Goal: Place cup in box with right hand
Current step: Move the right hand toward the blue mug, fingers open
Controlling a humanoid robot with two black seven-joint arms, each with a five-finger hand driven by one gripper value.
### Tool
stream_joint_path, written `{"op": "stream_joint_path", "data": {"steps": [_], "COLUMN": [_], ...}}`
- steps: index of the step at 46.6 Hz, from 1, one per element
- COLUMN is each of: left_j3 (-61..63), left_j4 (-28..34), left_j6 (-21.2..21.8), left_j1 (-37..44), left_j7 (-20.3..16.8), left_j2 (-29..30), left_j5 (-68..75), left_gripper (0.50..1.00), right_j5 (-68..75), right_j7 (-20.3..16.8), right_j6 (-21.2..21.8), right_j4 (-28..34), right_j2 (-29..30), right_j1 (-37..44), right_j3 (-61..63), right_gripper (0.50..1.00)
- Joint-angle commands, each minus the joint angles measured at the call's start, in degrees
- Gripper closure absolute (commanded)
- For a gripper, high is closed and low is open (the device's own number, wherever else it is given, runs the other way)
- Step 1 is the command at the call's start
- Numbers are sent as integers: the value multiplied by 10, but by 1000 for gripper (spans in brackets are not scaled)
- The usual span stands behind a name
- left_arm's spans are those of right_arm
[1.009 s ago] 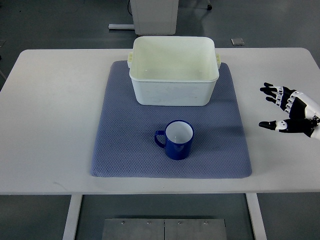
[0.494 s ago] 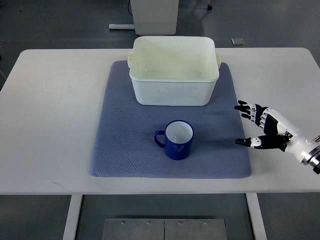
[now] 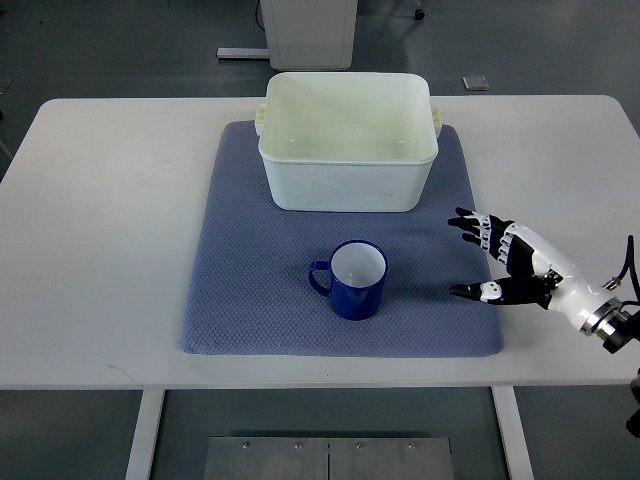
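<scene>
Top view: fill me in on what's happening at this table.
The right robot hand is open and holds nothing, reaching in over the blue mat toward the blue cup. The cup stands upright on the mat, untouched. The white box sits behind it, with nothing inside. No left arm shows.

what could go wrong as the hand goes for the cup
1. The right hand is open and apart from the blue cup, which stands upright and unsupported on the mat; a fast sideways approach might push or tip it before the fingers close.
2. The cup's handle points away from the hand, so the grip will likely be on the round body, which could slip.
3. The white box stands just behind the cup; a low lift might strike its near wall.
</scene>
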Motion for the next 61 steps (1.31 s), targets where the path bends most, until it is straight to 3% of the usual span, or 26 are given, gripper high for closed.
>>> {"op": "stream_joint_path", "data": {"steps": [1, 35, 52, 61], "left_j3": [0, 0, 0, 1], "left_j4": [0, 0, 0, 0], "left_j6": [0, 0, 0, 0], "left_j1": [0, 0, 0, 0], "left_j7": [0, 0, 0, 0], "left_j2": [0, 0, 0, 0], "left_j5": [0, 0, 0, 0], "left_gripper": [500, 500, 500, 500], "right_j5": [0, -8, -6, -6], "right_j7": [1, -5, -11, -14], "right_j6": [-1, -65, -129, -130], "right_j4": [0, -1, -5, -6], "right_j2": [1, 74, 109, 117], "right_j1": [0, 25, 61, 61], "right_j3": [-4, -55, -112, -112], "right_gripper": [500, 500, 500, 502]}}
